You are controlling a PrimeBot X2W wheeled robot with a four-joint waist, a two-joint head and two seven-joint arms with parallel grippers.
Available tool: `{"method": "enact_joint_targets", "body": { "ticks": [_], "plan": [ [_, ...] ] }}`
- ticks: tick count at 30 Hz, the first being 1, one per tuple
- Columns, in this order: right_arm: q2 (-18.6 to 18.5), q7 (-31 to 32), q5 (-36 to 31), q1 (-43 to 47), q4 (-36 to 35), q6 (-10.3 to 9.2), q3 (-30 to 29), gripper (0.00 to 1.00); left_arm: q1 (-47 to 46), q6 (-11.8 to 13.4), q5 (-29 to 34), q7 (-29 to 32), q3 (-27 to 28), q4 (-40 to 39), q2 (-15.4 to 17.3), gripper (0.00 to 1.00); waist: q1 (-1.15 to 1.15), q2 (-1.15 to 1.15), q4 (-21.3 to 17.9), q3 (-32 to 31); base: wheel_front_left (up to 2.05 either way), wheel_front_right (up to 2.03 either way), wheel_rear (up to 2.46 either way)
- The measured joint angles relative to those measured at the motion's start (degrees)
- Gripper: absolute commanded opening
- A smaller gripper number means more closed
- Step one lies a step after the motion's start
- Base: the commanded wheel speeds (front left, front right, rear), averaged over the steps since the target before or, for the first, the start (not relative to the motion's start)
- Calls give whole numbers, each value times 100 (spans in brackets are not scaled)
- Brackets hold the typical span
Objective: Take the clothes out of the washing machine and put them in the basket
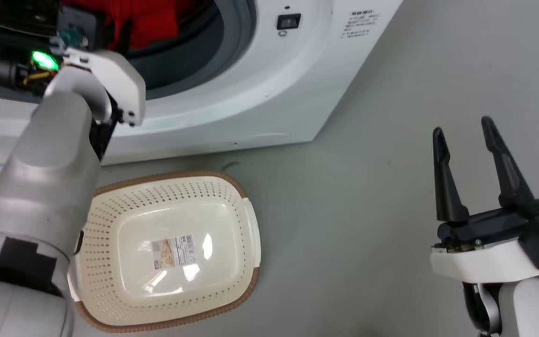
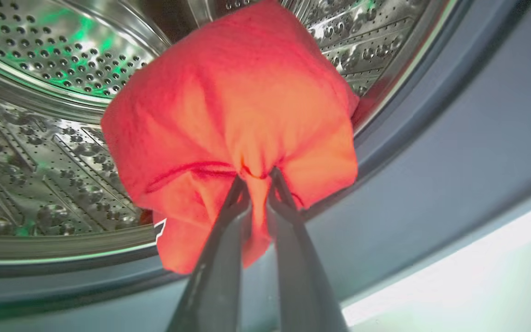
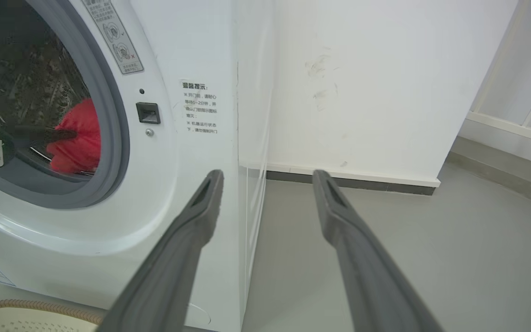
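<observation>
Red clothes (image 2: pixel 228 115) pinched by left gripper (image 2: pixel 257 177) in wrist view; right gripper (image 1: pixel 462 126) spread, empty.

Clothes (image 2: pixel 228 106): bright red, plain; small white tag (image 2: pixel 160 229) at lower edge.
Washing machine (image 1: pixel 251 93): white body, grey rubber ring (image 3: pixel 115 152), shiny steel drum (image 2: pixel 39 138) dotted with rows of holes, green glints.
Basket (image 1: pixel 105 220): cream, sides pierced with dot and diamond holes; brown woven-look rim (image 1: pixel 171 176); pale label sticker (image 1: pixel 173 252) with small print.
Left gripper (image 2: pixel 257 177), right gripper (image 1: pixel 462 126): dark grey-black fingers.
Floor (image 1: pixel 367 187): plain pale grey.
</observation>
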Motion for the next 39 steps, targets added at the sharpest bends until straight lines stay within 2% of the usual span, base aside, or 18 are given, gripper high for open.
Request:
{"method": "enact_joint_targets", "body": {
  "ticks": [7, 12, 23, 29, 39],
  "plan": [
    [0, 0, -134, 336, 97, 0, -27, 100, 800, 12, -94, -334, -43, -474, -90, 0, 0, 0, 238, -564, 0, 0, 0],
    [0, 0, -186, 557, 168, 0, -34, 100, 1441, 171, -80, -348, 51, -1334, -19, 0, 0, 0, 398, -976, 0, 0, 0],
    [-1, 0, -266, 1037, 300, 0, -26, 100, 2780, 530, 67, -279, 46, -3368, 416, 0, 0, 0, 673, -1805, 0, 0, 0],
    [-1, 0, -275, 1221, 343, 0, -49, 100, 3368, 777, 43, 56, 47, -4647, 692, 0, 0, 0, 789, -2114, 0, 0, 0],
    [-1, 0, -272, 1406, 406, 0, -43, 100, 4250, 1262, 4, 704, 245, -6772, 1359, 0, 0, 0, 893, -2411, 0, 0, 0]
  ]
}}
